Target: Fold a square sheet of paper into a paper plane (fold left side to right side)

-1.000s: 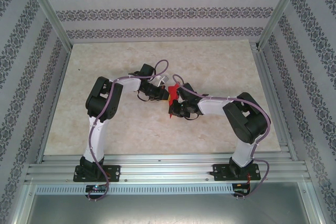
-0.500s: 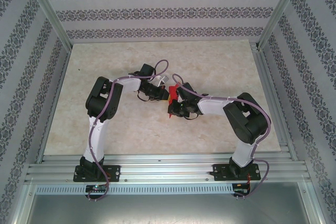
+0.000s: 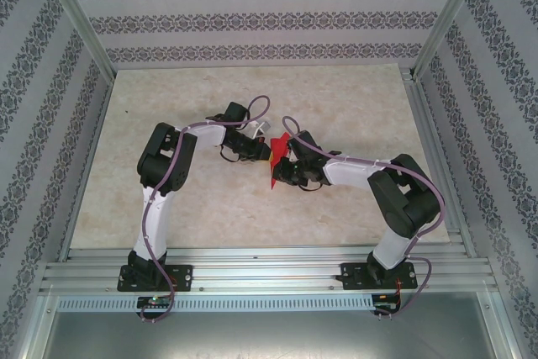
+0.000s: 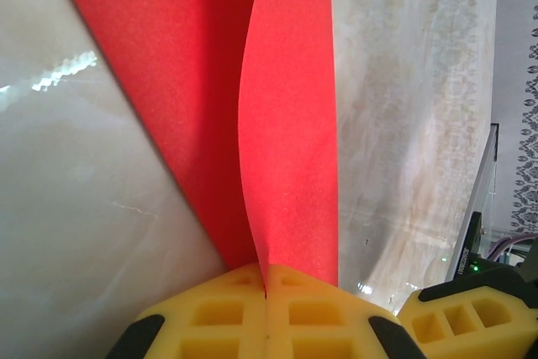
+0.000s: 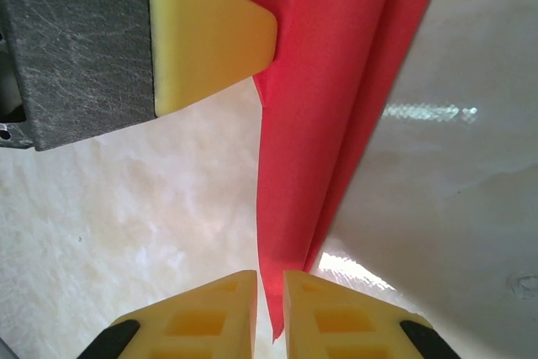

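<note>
The red paper, folded into a slim pointed shape, is held just above the table's middle between the two grippers. My left gripper is shut on one end of it; in the left wrist view the paper rises from the closed yellow pads as two flaps splaying apart. My right gripper stands slightly open at the other end. In the right wrist view the paper's pointed tip hangs in the narrow gap between its fingertips, with daylight on one side.
The pale marbled tabletop lies all around the paper. A pad of the left gripper shows at the top left of the right wrist view. Patterned walls and aluminium rails enclose the table.
The right gripper's jaws have parted a little around the paper's tip. The right arm's elbow has swung out to the right. The left gripper keeps its hold.
</note>
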`<action>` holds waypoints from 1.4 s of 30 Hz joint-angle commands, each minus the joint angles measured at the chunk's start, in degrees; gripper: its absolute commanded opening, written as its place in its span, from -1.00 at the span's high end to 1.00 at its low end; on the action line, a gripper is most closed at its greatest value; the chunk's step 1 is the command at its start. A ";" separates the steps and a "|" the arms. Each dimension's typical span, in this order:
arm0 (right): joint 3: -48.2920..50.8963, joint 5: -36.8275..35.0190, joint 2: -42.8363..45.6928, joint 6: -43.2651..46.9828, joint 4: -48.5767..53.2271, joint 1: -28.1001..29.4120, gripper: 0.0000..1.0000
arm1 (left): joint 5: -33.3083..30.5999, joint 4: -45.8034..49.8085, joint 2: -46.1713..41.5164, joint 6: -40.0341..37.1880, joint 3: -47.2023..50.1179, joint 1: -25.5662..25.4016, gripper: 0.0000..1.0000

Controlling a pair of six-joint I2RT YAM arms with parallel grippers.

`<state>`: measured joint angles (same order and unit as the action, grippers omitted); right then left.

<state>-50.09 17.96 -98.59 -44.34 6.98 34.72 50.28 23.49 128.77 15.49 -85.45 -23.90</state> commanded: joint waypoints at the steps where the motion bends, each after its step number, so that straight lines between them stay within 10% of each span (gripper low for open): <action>1: -1.31 -1.59 -1.13 1.51 -1.07 -0.57 0.67 | -3.51 -0.11 2.34 -0.56 -1.35 0.78 1.00; 34: -3.83 0.35 -8.80 0.00 -6.47 -2.12 0.69 | -3.56 0.42 4.96 1.29 -5.19 0.71 0.97; 42: -3.44 -1.44 -9.59 -1.45 -1.46 -2.06 0.69 | -5.78 0.36 -2.56 2.06 -2.52 2.62 0.60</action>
<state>-53.54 18.59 -106.04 -44.82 2.31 32.23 49.78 26.68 129.97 17.50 -89.23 -23.70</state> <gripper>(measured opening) 0.157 0.184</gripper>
